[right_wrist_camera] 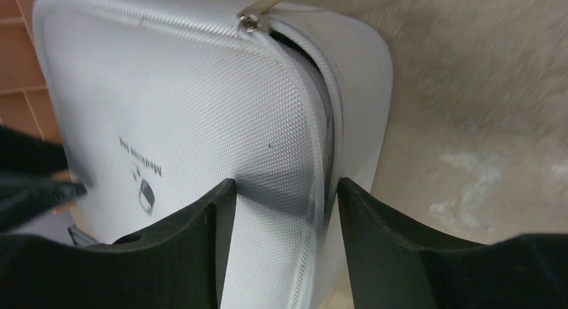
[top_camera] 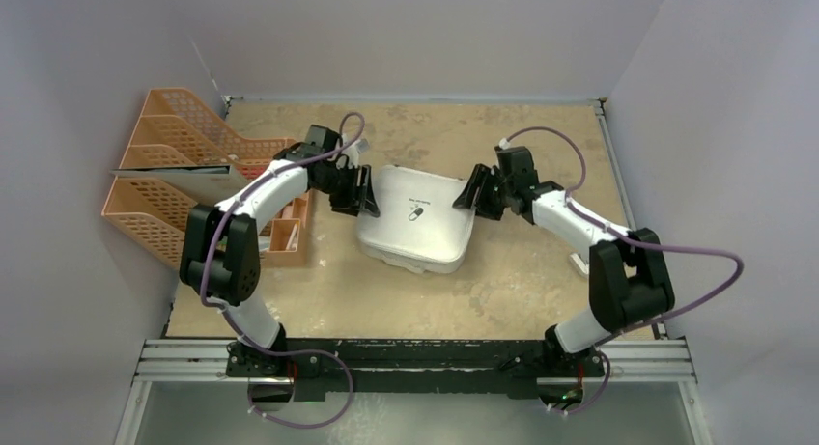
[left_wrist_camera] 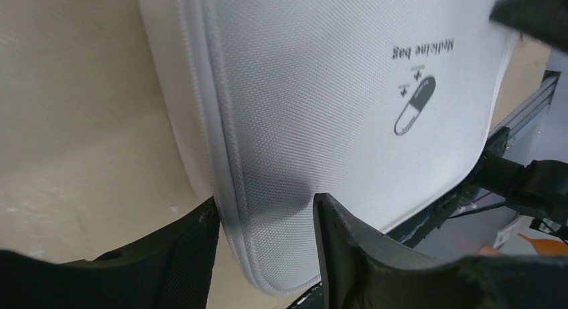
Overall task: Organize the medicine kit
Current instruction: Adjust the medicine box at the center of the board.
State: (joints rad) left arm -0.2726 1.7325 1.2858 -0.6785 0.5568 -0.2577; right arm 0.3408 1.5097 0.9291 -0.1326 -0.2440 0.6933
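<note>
- A sandy, mottled table [top_camera: 522, 291] sits between plain pale walls, with a black rail [top_camera: 415, 360] along its near edge carrying both arm bases.
- Top view: the medicine kit [top_camera: 415, 228] lies near the middle of the table, lid up, its dark pill logo [top_camera: 415, 213] facing the camera.
- Orange mesh trays [top_camera: 164, 175] stand at the far left, and a small orange box [top_camera: 288, 235] sits just beside the left arm.
- The left gripper [top_camera: 365, 192] is at the kit's left far corner and the right gripper [top_camera: 473, 192] at its right far corner, so the case lies between the two.
- Left wrist view: the two dark fingers [left_wrist_camera: 181, 255] stand roughly half apart, with the rounded corner of the lid and its piped seam between them.
- One finger lies against the seam and the other over the woven lid. I cannot tell whether they are actually pinching the case.
- The words "Medicine bag" appear upside down above the pill mark.
- Right wrist view: the fingers [right_wrist_camera: 382, 235] are likewise about half apart and straddle the kit's zip edge.
- A metal zip pull [right_wrist_camera: 258, 11] sits at the top, and below it the zip is parted, leaving a dark gap between lid and base.
- Here too a firm grip is not clear.
</note>
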